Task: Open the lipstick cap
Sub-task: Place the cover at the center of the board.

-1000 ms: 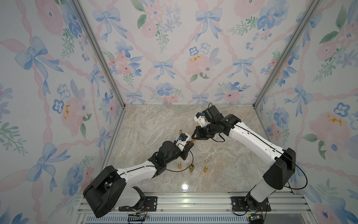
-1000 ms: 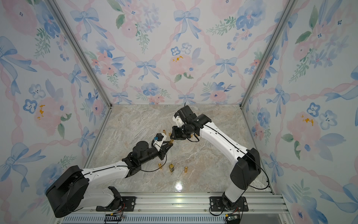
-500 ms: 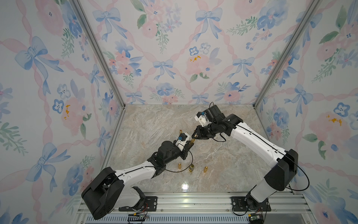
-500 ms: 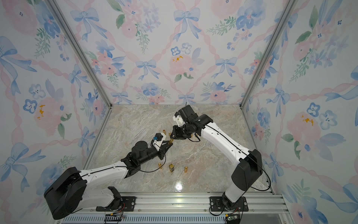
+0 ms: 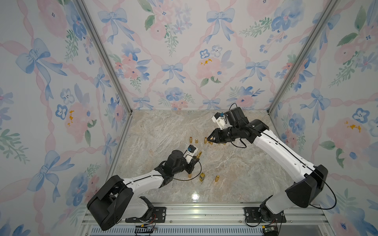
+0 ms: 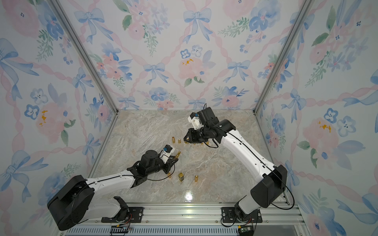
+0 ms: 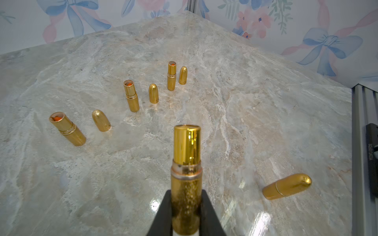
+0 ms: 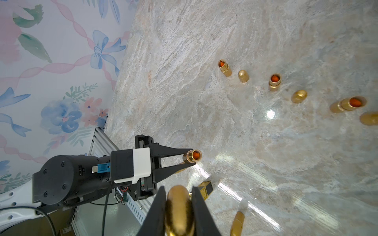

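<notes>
Status: cap [image 8: 178,208] already off | left gripper [image 7: 185,195] clenched on lipstick tube [image 7: 187,159], above table [image 7: 266,102] | right gripper [image 8: 179,196] clenched on cap, well apart | remaining, likely: set both down beside opened lipsticks [image 7: 131,96].

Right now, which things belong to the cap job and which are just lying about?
In the job:
- left gripper, shut on lipstick base
- right gripper, shut on removed cap

Lying about:
- three opened lipsticks
- loose caps
- capped lipstick
- square gold case

Cap [image 8: 179,206] cut off between fingers [image 8: 156,214]
</notes>
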Controlling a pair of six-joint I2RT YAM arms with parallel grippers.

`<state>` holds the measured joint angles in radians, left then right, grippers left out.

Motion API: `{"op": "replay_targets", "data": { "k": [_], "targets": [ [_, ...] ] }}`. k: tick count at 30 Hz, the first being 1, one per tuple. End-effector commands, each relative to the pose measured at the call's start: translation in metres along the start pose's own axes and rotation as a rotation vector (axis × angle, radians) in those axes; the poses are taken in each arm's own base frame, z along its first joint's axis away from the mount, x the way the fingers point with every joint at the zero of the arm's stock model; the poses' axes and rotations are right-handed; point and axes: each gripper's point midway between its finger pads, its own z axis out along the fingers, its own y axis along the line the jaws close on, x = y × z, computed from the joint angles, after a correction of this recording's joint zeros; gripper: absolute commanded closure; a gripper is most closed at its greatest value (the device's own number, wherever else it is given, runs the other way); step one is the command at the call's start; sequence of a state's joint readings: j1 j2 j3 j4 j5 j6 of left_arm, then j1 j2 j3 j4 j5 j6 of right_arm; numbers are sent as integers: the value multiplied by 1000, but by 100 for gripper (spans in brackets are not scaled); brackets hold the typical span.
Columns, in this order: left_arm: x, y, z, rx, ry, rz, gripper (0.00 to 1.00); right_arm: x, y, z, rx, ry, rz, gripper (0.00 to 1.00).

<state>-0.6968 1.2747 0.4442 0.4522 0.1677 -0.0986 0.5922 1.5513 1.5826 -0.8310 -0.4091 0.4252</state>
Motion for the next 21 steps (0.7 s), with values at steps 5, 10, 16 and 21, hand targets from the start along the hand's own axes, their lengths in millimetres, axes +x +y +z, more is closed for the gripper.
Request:
{"op": "replay_targets", "data": {
  "k": [5, 10, 16, 21],
  "targets": [
    [-16, 27, -18, -120, -70, -63, 100, 0, -39, 32, 119, -8, 47, 78],
    [-16, 44, -27, -195, -92, -102, 100, 2, -53, 70, 237, 0, 26, 78],
    [-15, 61, -38, -268, -126, -148, 100, 5, -67, 112, 346, 9, 12, 78],
    [-15, 68, -45, -306, -146, -170, 100, 8, -77, 148, 432, 21, -21, 78]
  ]
}}
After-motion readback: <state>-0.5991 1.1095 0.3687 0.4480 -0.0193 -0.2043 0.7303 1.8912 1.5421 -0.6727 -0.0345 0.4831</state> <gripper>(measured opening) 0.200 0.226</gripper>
